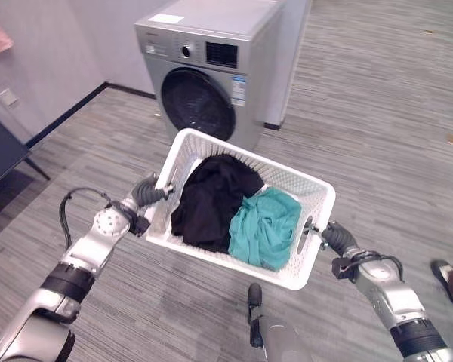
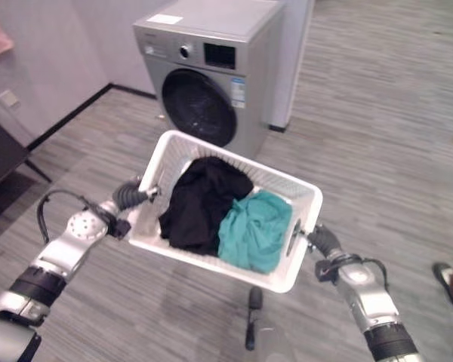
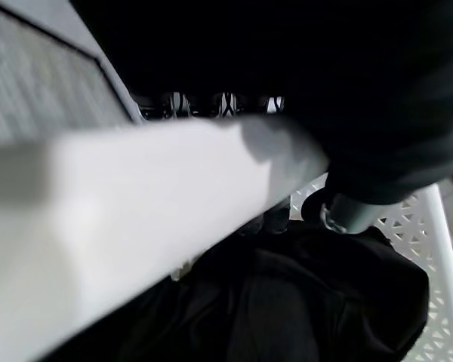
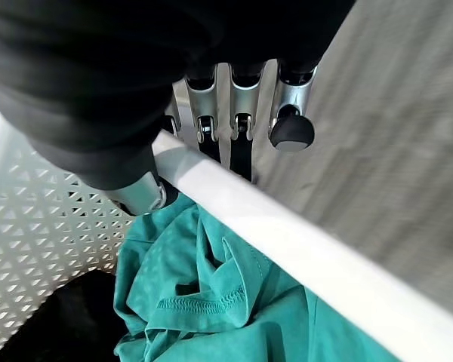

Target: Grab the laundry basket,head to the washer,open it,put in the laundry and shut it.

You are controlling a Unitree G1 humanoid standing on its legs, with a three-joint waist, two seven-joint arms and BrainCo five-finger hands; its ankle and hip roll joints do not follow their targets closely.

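As both hands (image 1: 152, 190) grip basket (image 1: 317, 197), washer (image 1: 211, 68) prob. shut

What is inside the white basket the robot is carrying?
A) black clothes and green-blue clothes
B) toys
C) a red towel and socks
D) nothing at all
A: the white basket, held at its ends by the left hand and right hand, holds a black garment beside a teal garment.

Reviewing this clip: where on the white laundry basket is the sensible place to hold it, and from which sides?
By the cut-out handles in its two short end walls, one hand from each side. The laundry basket is wide and its load sits centred. The left hand and right hand already curl over those end rims.
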